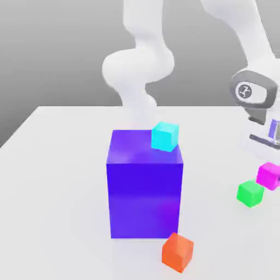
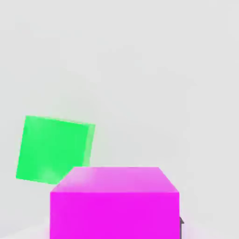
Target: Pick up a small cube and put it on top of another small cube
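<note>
Orange-red small cube (image 1: 178, 252) sits nearest the exterior camera, on the white table (image 1: 60, 164), well apart from the gripper (image 1: 272, 164) on the exterior view's left.

Large glossy blue-violet block (image 1: 145, 186): it stands farther to that same side of the gripper, with a small cyan cube (image 1: 165, 136) resting on its top rear corner. Keep the arm clear of both.

Gripper: it hangs at the exterior view's right edge, closed on the magenta small cube (image 1: 269, 175), which sits between its jaws directly beneath the hand. In the hand view this magenta small cube (image 2: 114, 203) appears close under the camera, which suggests a centred grip. It appears lifted off the table, though the clearance cannot be confirmed.

Green small cube (image 1: 250, 193): it rests on the table just beside the held cube, slightly nearer the exterior camera, and is the likely stacking target. In the hand view the green small cube (image 2: 53, 149) looks rotated relative to the magenta one.

Recommended procedure: raise the held cube above the green top face, centre over it, match the yaw, descend slowly, and release only on contact.
</note>
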Controlling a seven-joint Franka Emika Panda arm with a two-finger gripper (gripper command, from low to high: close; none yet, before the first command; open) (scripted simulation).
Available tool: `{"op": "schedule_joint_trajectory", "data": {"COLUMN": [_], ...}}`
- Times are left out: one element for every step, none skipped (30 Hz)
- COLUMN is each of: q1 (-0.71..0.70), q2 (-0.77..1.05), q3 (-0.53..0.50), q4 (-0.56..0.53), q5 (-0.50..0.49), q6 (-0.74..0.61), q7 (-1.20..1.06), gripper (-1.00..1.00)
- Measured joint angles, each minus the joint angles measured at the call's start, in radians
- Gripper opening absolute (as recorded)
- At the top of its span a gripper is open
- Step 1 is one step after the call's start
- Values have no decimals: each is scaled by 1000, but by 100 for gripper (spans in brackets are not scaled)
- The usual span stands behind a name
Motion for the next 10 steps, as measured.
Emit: {"op": "schedule_joint_trajectory", "data": {"q1": [11, 10, 11, 11, 10, 11, 16, 21, 21, 21], "q2": [-21, -14, 6, 34, 66, 99, 134, 158, 158, 158], "q3": [1, 0, 0, -1, -4, -10, -19, -28, -28, -28], "q4": [-27, -39, -44, -46, -46, -45, -44, -43, -43, -43], "q5": [8, 7, 2, -8, -22, -38, -57, -70, -70, -70], "q6": [8, 28, 54, 83, 115, 147, 180, 202, 202, 202], "q7": [-29, -41, -43, -39, -31, -20, -7, 2, 2, 2], "gripper": [-100, -100, -100, -100, -100, -100, -100, 100, 100, 100]}}
